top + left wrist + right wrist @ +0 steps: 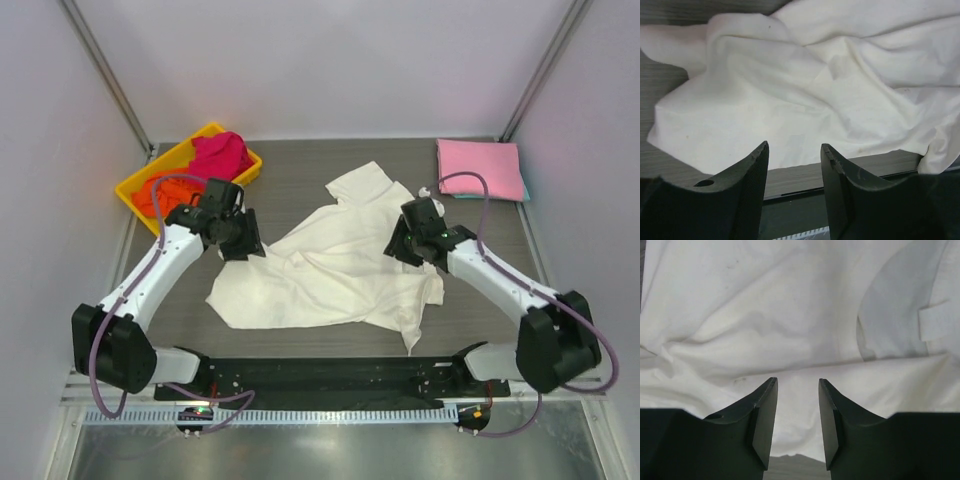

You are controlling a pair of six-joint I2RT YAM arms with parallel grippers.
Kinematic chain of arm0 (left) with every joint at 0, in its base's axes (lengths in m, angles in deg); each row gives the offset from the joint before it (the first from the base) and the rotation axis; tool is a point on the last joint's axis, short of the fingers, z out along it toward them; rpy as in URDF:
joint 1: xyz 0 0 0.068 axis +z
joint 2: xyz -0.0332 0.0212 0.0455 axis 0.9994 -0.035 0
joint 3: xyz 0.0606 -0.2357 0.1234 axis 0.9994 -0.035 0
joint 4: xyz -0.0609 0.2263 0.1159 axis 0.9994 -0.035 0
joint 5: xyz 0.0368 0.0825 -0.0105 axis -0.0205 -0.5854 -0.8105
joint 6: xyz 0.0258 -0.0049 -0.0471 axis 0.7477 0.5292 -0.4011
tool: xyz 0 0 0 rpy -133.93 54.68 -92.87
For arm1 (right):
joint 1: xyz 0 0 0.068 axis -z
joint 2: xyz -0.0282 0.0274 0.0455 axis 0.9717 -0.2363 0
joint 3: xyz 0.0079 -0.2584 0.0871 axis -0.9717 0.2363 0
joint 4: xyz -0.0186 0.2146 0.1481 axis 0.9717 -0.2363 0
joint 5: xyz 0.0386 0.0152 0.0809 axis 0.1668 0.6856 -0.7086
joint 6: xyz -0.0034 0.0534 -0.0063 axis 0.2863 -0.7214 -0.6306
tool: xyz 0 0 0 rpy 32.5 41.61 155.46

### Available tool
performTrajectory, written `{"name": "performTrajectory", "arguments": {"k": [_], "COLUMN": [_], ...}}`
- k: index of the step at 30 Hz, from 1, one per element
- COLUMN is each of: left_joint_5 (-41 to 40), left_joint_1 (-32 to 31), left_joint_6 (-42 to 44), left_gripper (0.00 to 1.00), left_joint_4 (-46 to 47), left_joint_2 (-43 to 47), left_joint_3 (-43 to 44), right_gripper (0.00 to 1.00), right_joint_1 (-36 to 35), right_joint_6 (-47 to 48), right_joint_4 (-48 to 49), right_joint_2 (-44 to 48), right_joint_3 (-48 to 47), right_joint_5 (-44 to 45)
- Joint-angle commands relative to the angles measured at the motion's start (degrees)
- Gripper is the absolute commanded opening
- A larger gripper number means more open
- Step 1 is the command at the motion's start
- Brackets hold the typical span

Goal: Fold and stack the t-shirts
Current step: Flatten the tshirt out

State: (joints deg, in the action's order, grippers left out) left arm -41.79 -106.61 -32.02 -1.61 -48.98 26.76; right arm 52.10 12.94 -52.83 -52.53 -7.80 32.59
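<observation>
Top external: crumpled cream-white t-shirt [330, 265]; left end effector [792, 147], right end effector [797, 382] parted, empty

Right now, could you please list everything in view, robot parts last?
cream-white t-shirt: one, cream-white, crumpled at the table's centre
pink t-shirt: one, pink, folded, far right corner
teal cloth: one, teal, edge showing under the pink t-shirt
yellow tray: one, yellow, far left corner
magenta t-shirt: one, magenta, bunched in the tray
orange t-shirt: one, orange, bunched in the tray
table: one, grey wood grain
left gripper: one, black, open, at the shirt's left edge
right gripper: one, black, open, over the shirt's right side
</observation>
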Motion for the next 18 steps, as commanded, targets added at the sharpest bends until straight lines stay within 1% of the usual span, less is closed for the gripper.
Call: {"name": "performTrajectory", "arguments": {"k": [1, 2, 5, 7, 10, 11, 12, 14, 18], "left_joint_5": [7.3, 7.0, 4.0, 2.0, -0.7, -3.5, -4.6, -7.0, -12.9], "left_joint_1": [-1.1, -1.2, -1.3, -1.2, -1.1, -1.1, -1.1, -0.9, 0.4], "left_joint_6": [-3.7, -4.1, -7.5, -10.0, -13.0, -14.0, -14.8, -16.6, -16.9], "left_gripper": [0.48, 0.48, 0.50, 0.53, 0.53, 0.53, 0.53, 0.54, 0.55], "left_joint_4": [6.8, 7.3, 8.2, 9.3, 11.9, 12.3, 12.8, 12.8, 9.6], "left_joint_2": [0.7, 1.1, 3.0, 4.4, 7.3, 8.9, 9.5, 10.5, 9.8], "left_joint_3": [-5.7, -6.8, -10.7, -12.7, -17.4, -19.8, -21.0, -22.8, -21.8], "right_gripper": [0.44, 0.44, 0.43, 0.41, 0.39, 0.38, 0.38, 0.38, 0.37], "right_joint_1": [-0.1, -0.1, -0.1, 0.0, -0.1, -0.1, 0.0, 0.3, 2.1], "right_joint_6": [2.7, 2.8, 3.2, 3.1, 3.4, 3.5, 3.7, 3.9, 3.0], "right_joint_4": [12.4, 13.1, 15.2, 17.5, 19.8, 20.0, 20.0, 20.0, 18.2], "right_joint_2": [-7.3, -12.1, -18.3, -23.5, -29.5, -30.9, -33.7, -36.0, -39.1], "right_joint_3": [-6.0, -7.4, -12.0, -14.3, -17.3, -18.2, -19.2, -21.6, -24.0], "right_joint_5": [-0.9, 0.2, 0.7, 2.1, 4.4, 4.9, 5.5, 5.8, 8.1]}}
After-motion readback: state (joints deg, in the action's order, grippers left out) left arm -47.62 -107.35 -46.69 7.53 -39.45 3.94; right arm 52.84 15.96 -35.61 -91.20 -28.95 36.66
